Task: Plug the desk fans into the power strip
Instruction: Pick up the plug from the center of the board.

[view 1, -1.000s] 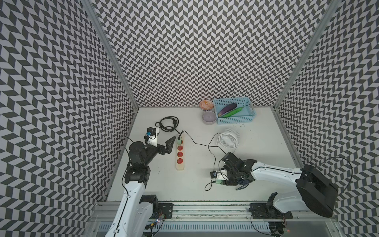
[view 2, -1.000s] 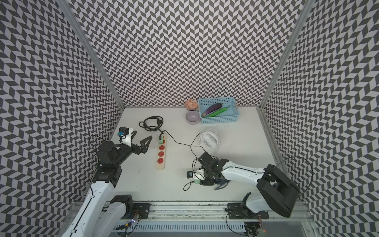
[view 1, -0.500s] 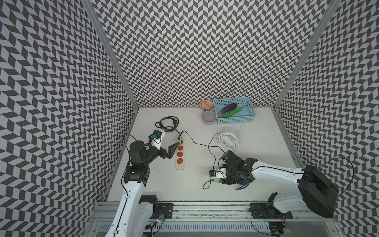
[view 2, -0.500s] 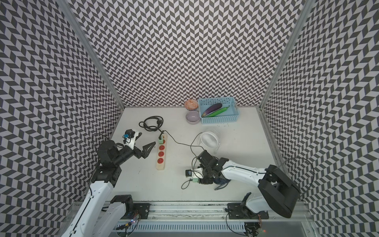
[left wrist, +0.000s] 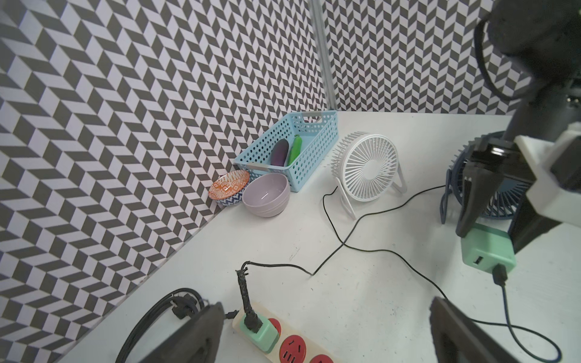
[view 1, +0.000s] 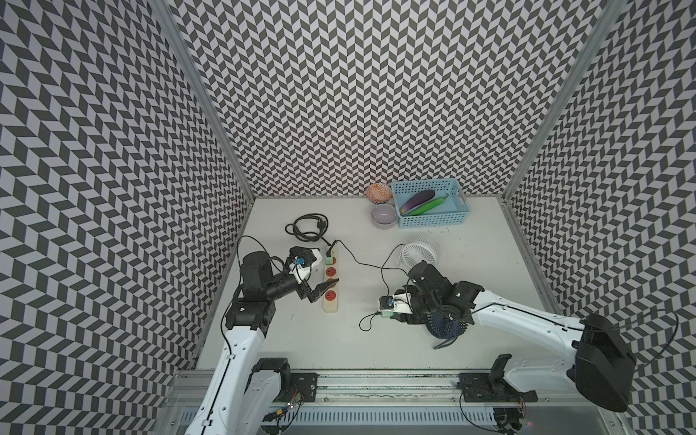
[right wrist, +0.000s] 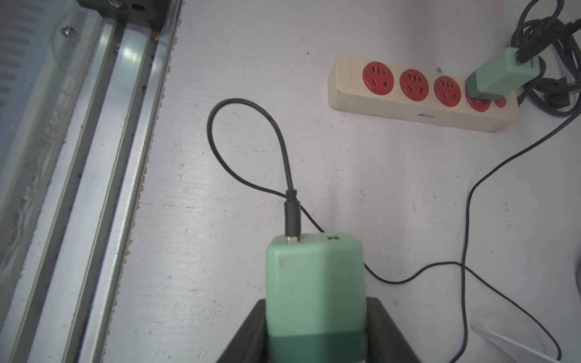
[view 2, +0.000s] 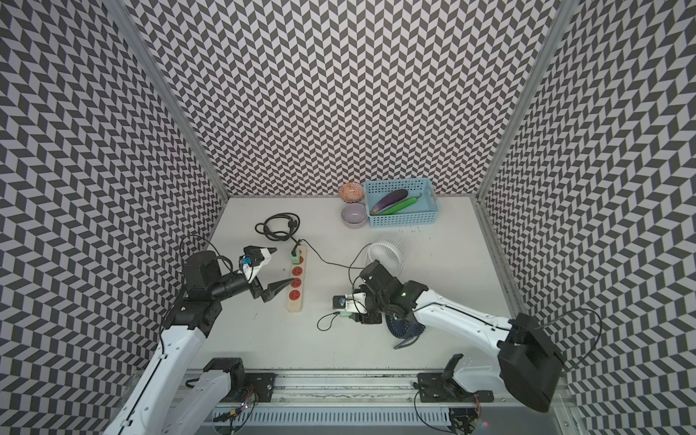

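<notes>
The cream power strip (view 1: 330, 306) (view 2: 295, 306) (right wrist: 421, 108) lies at the left middle of the table, three red sockets free. A green adapter (view 1: 330, 259) (left wrist: 259, 331) fills its far socket. My left gripper (view 1: 327, 265) (view 2: 282, 264) (left wrist: 323, 333) hangs open over the strip, one finger reaching over it, the other on its left side. My right gripper (view 1: 391, 314) (view 2: 352, 314) (right wrist: 316, 314) is shut on a second green adapter (right wrist: 314, 276) (left wrist: 485, 251) with a thin black cord, lifted above the table right of the strip. The dark blue desk fan (view 1: 446, 325) (left wrist: 503, 195) lies under the right arm.
A white fan (view 1: 420, 252) (left wrist: 367, 166) stands behind the right arm, its cord running to the adapter in my right gripper. A blue basket (view 1: 429, 222) with vegetables and two bowls (view 1: 384, 216) sit at the back. The strip's black cord (view 1: 305, 228) is coiled behind it. A metal rail (right wrist: 94, 157) lines the front edge.
My left gripper has swung right and down, from beside the strip to over its sockets, staying open. The right gripper has shifted slightly left with the adapter in it.
</notes>
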